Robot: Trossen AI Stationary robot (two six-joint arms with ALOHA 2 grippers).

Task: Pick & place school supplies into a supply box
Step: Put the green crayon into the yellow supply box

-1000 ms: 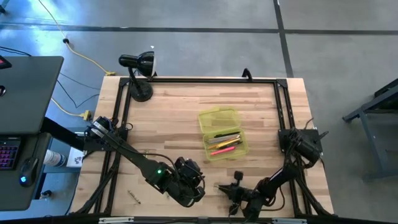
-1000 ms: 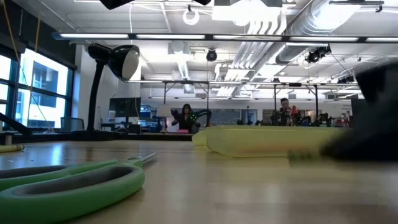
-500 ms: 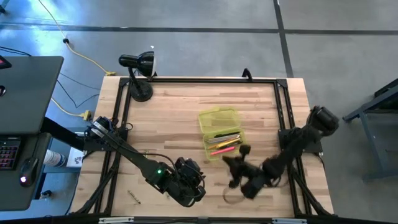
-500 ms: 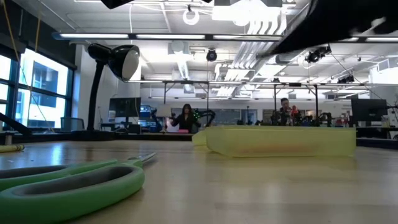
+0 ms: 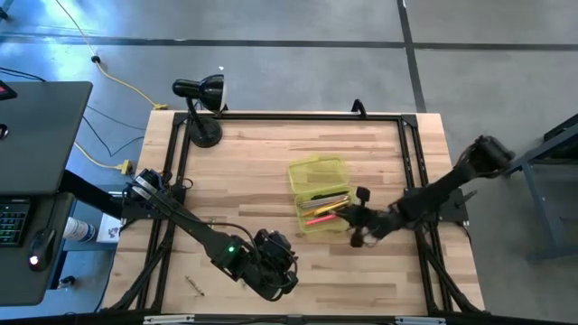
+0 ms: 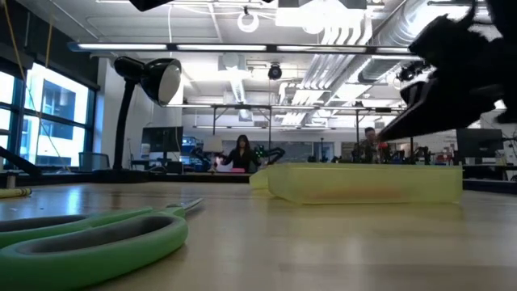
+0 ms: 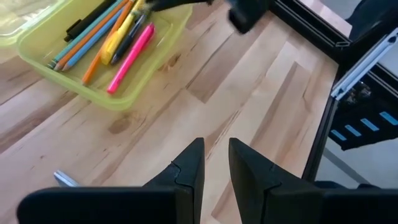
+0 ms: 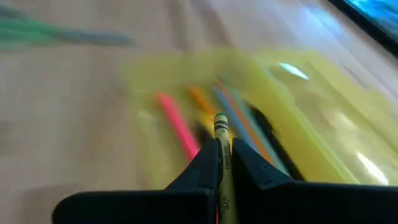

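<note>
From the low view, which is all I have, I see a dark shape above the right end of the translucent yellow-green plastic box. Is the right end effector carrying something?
Observer: Yes. The right end effector is shut on a crayon in a pale wrapper, which sticks out past its fingertips.
Operator: Is it over the box already?
Observer: Seen from above, its tips are over the right part of the translucent yellow-green plastic box, which is open and holds a pink marker and thin pens.
Operator: And the left arm?
Observer: The left end effector hangs well above the table near its front edge, fingers slightly apart with nothing between them.
</note>
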